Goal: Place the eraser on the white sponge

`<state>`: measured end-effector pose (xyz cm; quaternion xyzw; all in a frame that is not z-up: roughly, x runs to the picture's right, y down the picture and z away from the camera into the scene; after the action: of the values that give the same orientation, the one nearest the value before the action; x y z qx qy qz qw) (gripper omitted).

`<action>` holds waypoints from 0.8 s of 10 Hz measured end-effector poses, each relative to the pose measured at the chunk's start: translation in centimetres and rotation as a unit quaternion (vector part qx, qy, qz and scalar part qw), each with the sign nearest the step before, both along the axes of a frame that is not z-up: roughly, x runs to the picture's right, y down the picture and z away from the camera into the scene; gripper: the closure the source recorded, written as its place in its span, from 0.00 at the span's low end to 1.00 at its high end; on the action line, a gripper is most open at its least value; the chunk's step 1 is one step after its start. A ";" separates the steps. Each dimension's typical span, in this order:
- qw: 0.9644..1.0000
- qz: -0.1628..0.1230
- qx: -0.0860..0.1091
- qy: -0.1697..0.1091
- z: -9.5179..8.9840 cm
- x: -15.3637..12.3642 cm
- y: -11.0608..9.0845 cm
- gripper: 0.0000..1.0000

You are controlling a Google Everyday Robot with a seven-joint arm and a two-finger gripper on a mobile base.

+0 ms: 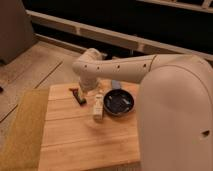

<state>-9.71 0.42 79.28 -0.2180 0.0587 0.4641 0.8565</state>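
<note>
The robot's arm (125,67) reaches in from three o'clock over the wooden table (85,145). A black bowl (119,102) sits at the table's one o'clock. The gripper (86,91) hangs at the bowl's nine o'clock, jaws spread wide and holding nothing. The white sponge (98,113) lies just beside the bowl, and the eraser (80,100) lies at the gripper's seven o'clock. The reach looks to be in hand. Next, the gripper should settle squarely over the eraser and close.

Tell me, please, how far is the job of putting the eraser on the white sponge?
Nothing looks done yet: the small dark rectangular eraser lies on the wooden table. In hand: the gripper hangs open well above it, holding nothing. Left: grasp, lift, and set it on the white sponge, which I cannot make out here.
</note>
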 end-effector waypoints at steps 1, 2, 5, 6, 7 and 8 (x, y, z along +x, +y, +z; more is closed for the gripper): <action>0.999 -0.015 0.021 -0.019 0.4 -0.5 -1.3 0.35; 0.998 -0.023 0.035 -0.042 1.2 -0.9 -2.3 0.35; 0.992 -0.045 0.051 -0.107 4.1 -1.7 -3.3 0.35; 0.989 -0.054 0.046 -0.127 5.5 -1.9 -3.3 0.35; 0.988 -0.057 0.041 -0.139 6.4 -2.2 -3.2 0.35; 0.986 -0.060 0.031 -0.154 7.3 -2.9 -3.0 0.35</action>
<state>-12.60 -2.58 86.59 -0.2563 -0.0758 0.3740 0.8881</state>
